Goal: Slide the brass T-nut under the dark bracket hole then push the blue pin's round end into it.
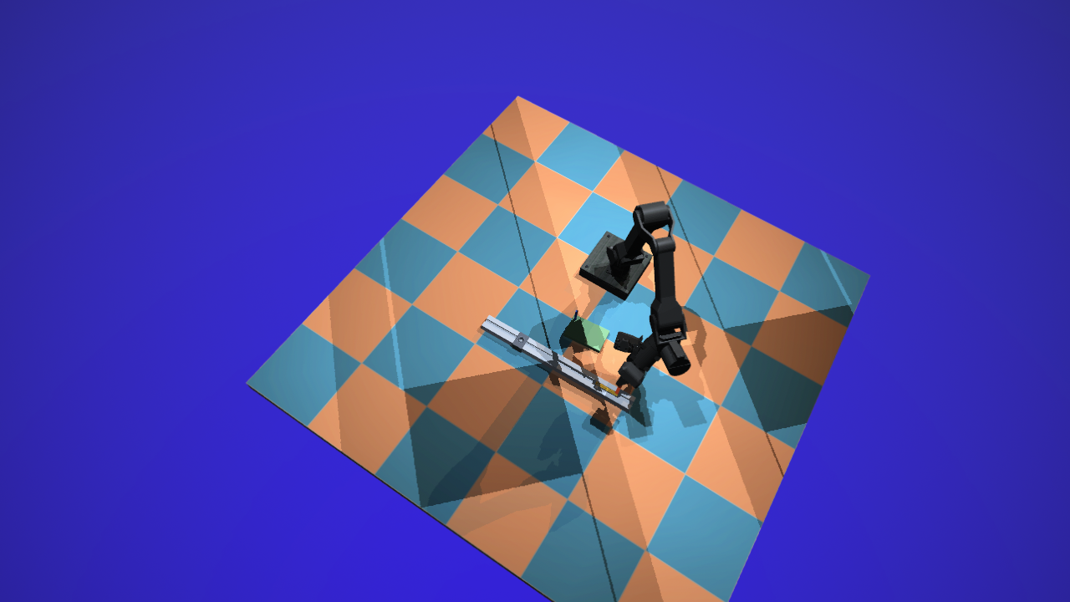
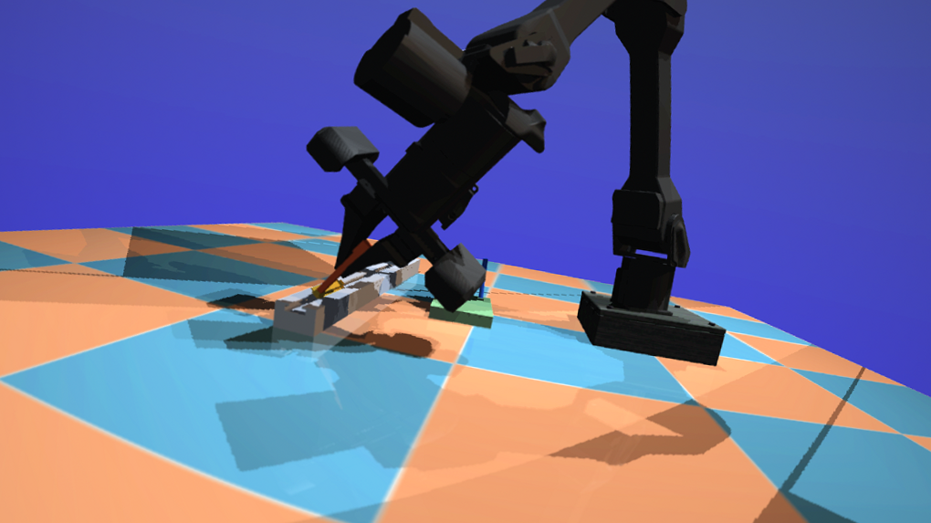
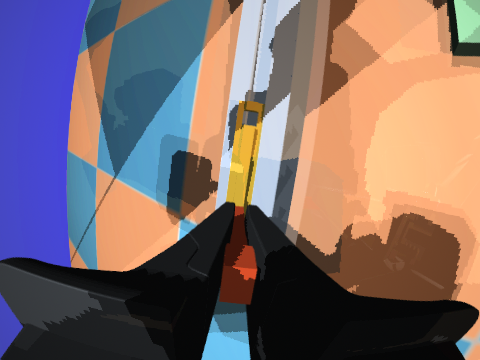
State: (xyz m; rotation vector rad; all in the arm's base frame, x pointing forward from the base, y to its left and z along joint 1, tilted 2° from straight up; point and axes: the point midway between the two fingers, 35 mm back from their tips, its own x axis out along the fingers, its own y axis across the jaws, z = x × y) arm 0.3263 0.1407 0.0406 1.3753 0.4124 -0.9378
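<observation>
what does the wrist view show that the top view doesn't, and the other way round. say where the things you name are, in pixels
Only wrist: the square hole in the yellow brass T-nut point(image 1: 609, 389) point(image 3: 243, 165).

Only top: the dark square bracket point(image 1: 521, 340) and the black square base plate point(image 1: 593, 267).

Both: that nut, its orange handle point(image 1: 619, 390) point(image 3: 239, 274) gripped by the black tool point(image 1: 621, 386) point(image 3: 239, 212), the silver aluminum rail point(image 1: 578, 375) point(image 3: 272, 165), the light green tray point(image 1: 596, 334) point(image 3: 467, 22).

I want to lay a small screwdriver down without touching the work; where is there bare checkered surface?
Bare patches lie beyond the black base plate, on its side away from the silver aluminum rail. Crowded: between rail and green tray.
</observation>
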